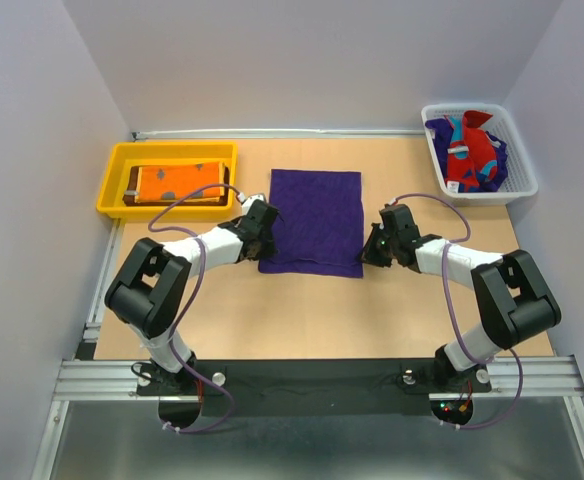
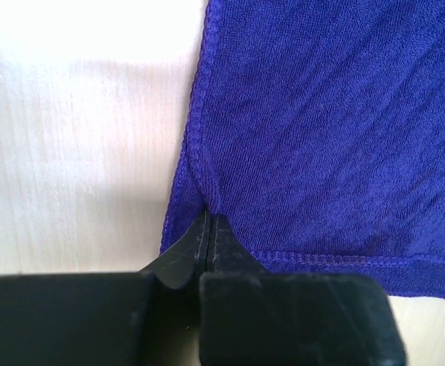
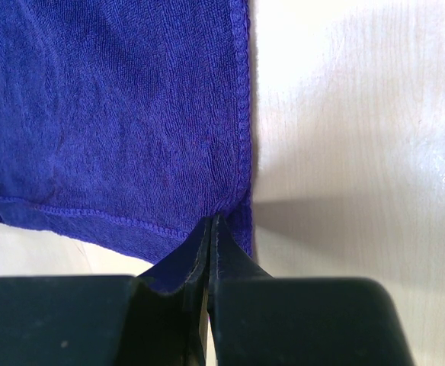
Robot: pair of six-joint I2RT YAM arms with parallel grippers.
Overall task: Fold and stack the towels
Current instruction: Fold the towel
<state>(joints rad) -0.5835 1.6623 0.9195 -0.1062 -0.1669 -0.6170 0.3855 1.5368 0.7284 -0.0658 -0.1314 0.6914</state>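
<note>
A deep purple towel [image 1: 314, 220] lies on the table in the middle, its near part doubled over. My left gripper [image 1: 262, 240] is shut on the towel's left edge near the near-left corner, seen in the left wrist view [image 2: 209, 217] on the towel [image 2: 329, 122]. My right gripper [image 1: 370, 248] is shut on the right edge near the near-right corner, seen in the right wrist view [image 3: 211, 221] on the towel [image 3: 116, 114]. An orange printed towel [image 1: 177, 182] lies folded on a dark brown one in the yellow tray [image 1: 117, 160]. Red-and-teal and purple towels [image 1: 469, 152] are heaped in the white basket [image 1: 524, 180].
The yellow tray stands at the far left and the white mesh basket at the far right. Grey walls close in the table on three sides. Bare wood lies between the purple towel and the arm bases.
</note>
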